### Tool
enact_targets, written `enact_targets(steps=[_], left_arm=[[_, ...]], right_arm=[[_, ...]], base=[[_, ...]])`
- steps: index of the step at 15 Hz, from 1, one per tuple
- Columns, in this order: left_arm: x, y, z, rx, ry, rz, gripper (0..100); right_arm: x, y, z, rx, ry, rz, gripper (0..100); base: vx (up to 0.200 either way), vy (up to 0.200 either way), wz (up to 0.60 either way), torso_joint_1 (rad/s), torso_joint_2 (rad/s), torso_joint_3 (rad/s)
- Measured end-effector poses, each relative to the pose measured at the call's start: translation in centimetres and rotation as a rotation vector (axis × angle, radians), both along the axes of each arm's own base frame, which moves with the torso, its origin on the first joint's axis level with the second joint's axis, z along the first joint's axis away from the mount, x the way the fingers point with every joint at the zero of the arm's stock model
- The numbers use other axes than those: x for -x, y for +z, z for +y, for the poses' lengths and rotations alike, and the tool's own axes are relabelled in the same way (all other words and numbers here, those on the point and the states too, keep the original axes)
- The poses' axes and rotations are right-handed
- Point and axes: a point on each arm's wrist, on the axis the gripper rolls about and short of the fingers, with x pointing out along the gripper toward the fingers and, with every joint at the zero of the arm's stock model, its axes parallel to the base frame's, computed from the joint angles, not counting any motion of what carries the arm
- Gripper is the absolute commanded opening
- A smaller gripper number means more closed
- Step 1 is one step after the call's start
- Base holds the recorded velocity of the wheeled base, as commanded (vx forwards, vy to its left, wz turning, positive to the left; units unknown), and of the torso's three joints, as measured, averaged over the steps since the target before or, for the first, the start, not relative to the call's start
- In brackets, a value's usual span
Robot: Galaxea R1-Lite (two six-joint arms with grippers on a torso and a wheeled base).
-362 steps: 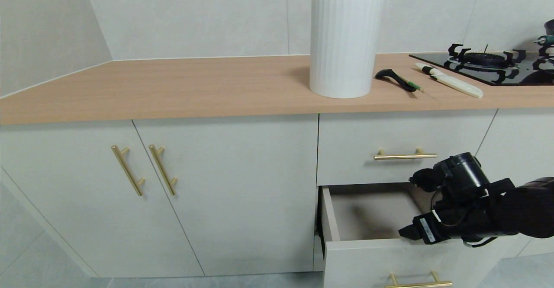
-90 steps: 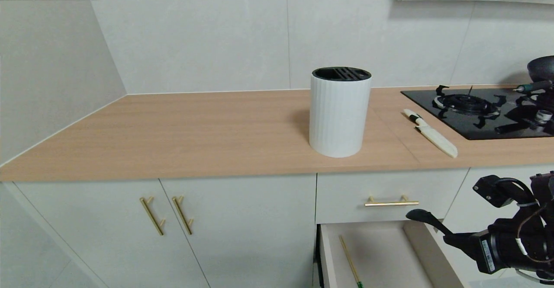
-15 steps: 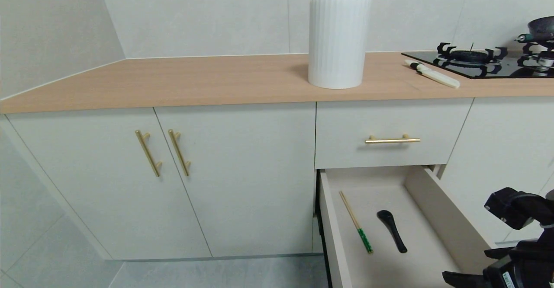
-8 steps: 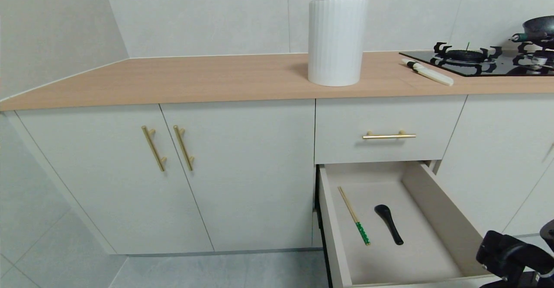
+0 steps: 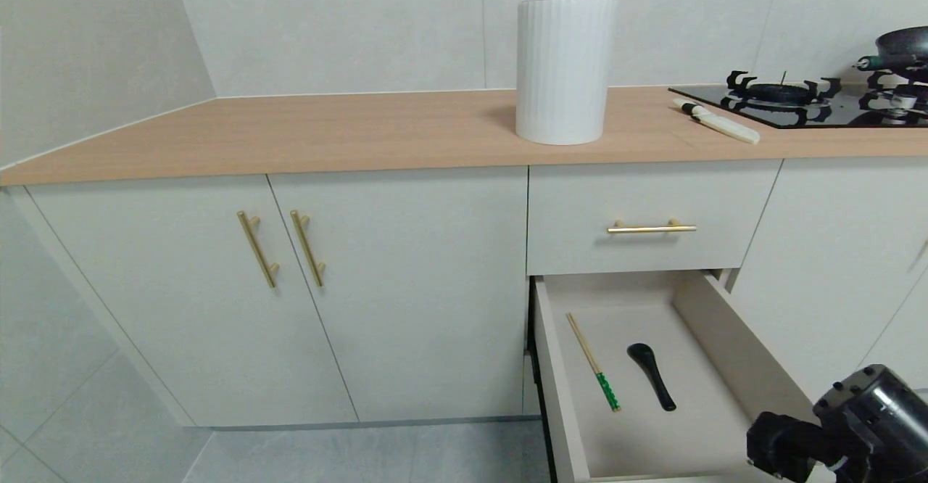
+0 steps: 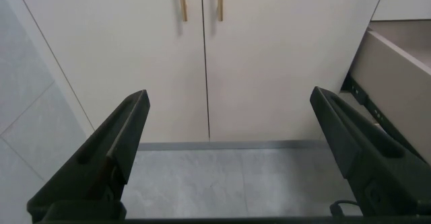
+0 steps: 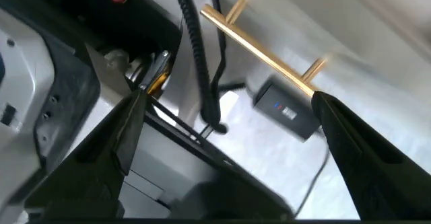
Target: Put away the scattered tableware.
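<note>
The lower drawer (image 5: 732, 345) stands pulled open. On its floor lie a pair of wooden chopsticks with green ends (image 5: 594, 363) and a black spoon (image 5: 652, 378), side by side. A cream knife with a dark handle (image 5: 718, 121) lies on the wooden countertop (image 5: 326, 131) near the stove. My right arm's wrist (image 5: 841, 428) is low by the drawer's front right corner. My right gripper (image 7: 229, 103) is open, close to a gold bar handle (image 7: 259, 46). Down near the floor, my left gripper (image 6: 229, 99) is open and faces the cabinet doors (image 6: 202, 56).
A tall white ribbed holder (image 5: 564, 69) stands on the countertop. A black gas hob (image 5: 797, 98) with a pan (image 5: 902, 40) is at the far right. The upper drawer (image 5: 652, 215) is closed. Grey tiled floor (image 5: 362, 454) spreads below the doors.
The head view has not shifted. My right arm has changed pose at the lower right, with its wrist still low beside the drawer's front corner. Spoon and chopsticks have not moved.
</note>
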Motion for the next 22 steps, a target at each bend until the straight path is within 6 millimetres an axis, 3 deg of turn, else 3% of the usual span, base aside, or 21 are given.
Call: enact_targets(steps=[11, 18, 22], left_arm=[[0.0, 0.0, 0.0, 0.0, 0.0, 0.0, 100], [0.0, 0.0, 0.0, 0.0, 0.0, 0.0, 100], [0.0, 0.0, 0.0, 0.0, 0.0, 0.0, 100]], right_arm=[[-5.3, -1.0, 2.9, 0.133, -0.398, -0.053, 100], [-10.7, -1.1, 5.0, 0.142, -0.545, -0.127, 100], [-14.1, -1.6, 5.1, 0.119, -0.638, -0.136, 100]], base=[[0.0, 0.0, 0.0, 0.0, 0.0, 0.0], [0.0, 0.0, 0.0, 0.0, 0.0, 0.0], [0.0, 0.0, 0.0, 0.0, 0.0, 0.0]])
